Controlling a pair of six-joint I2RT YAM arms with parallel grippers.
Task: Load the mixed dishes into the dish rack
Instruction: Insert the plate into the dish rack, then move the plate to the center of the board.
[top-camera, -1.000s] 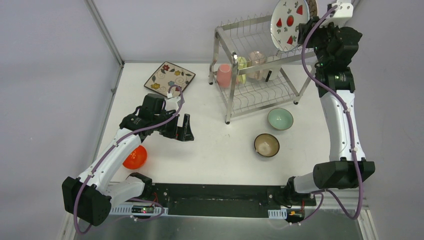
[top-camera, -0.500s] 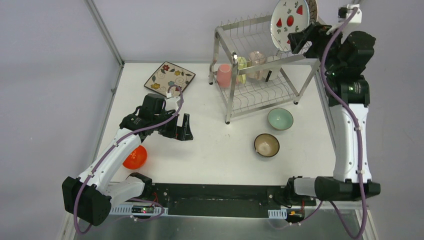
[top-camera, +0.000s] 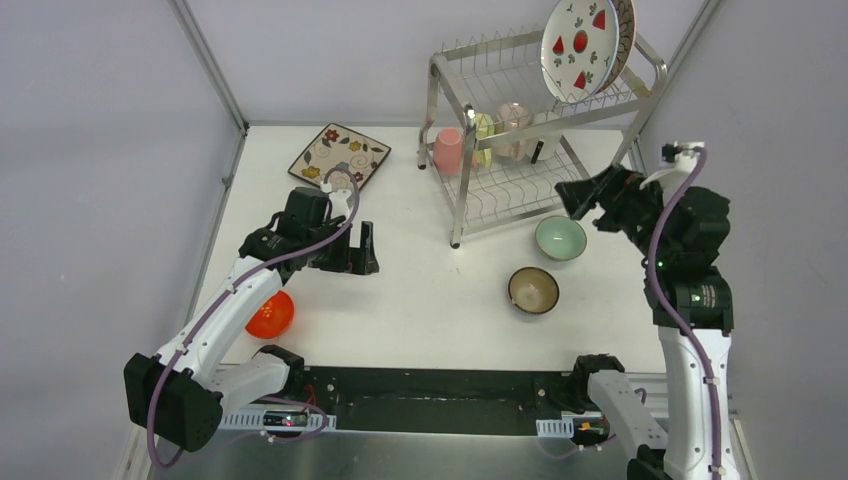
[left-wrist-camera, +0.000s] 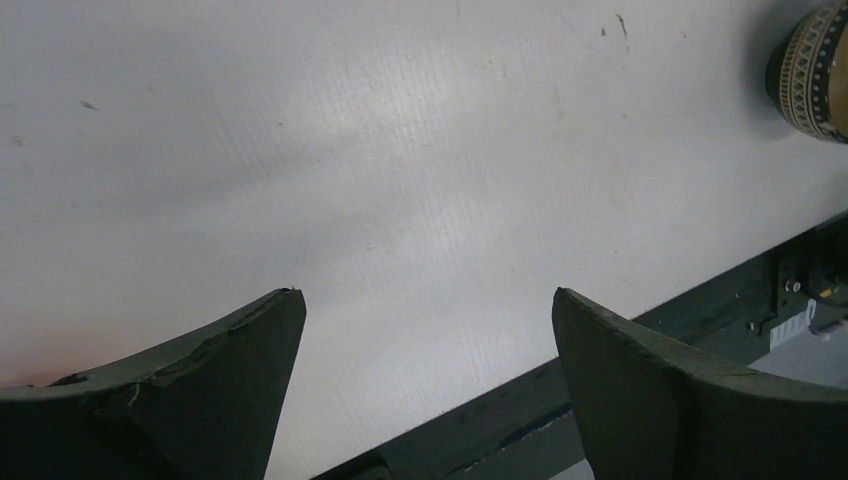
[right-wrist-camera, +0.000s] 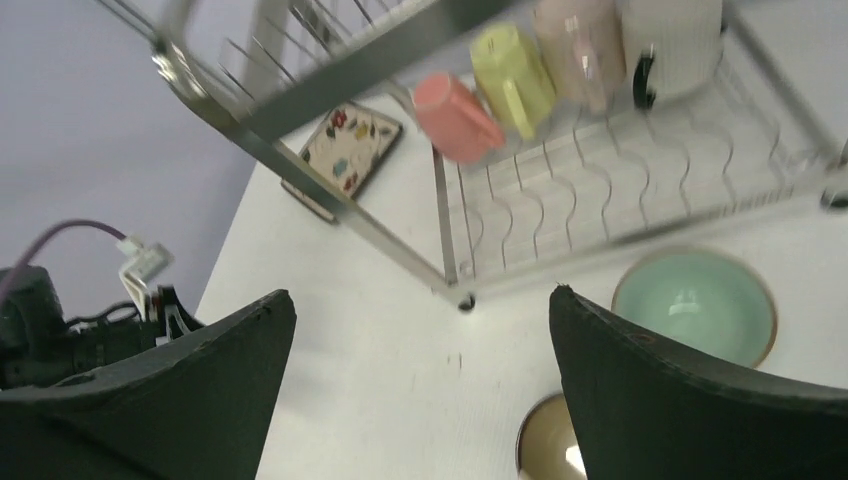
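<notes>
The dish rack (top-camera: 470, 210) stands at the back right. On its top tier a white plate with red petals (top-camera: 578, 45) stands on edge, with a brown-rimmed plate (top-camera: 624, 28) behind it. A pink cup (top-camera: 448, 150) and pale cups (top-camera: 514, 128) lie on the lower tier. The square floral plate (top-camera: 339, 157), orange bowl (top-camera: 270, 314), mint bowl (top-camera: 560, 238) and brown bowl (top-camera: 533, 290) sit on the table. My right gripper (top-camera: 578, 198) hangs open and empty above the mint bowl (right-wrist-camera: 695, 305). Over bare table at mid-left, my left gripper (top-camera: 368, 250) is open and empty.
The rack's front leg (right-wrist-camera: 461, 299) stands just ahead of my right gripper (right-wrist-camera: 420, 300). The brown bowl (left-wrist-camera: 812, 70) shows at the far right of the left wrist view. A black base rail (top-camera: 430, 385) runs along the near table edge. Grey walls close in both sides.
My right gripper opened off the white plate, left it standing on the top tier, and swung down and forward to above the mint bowl. The left gripper shifted slightly.
</notes>
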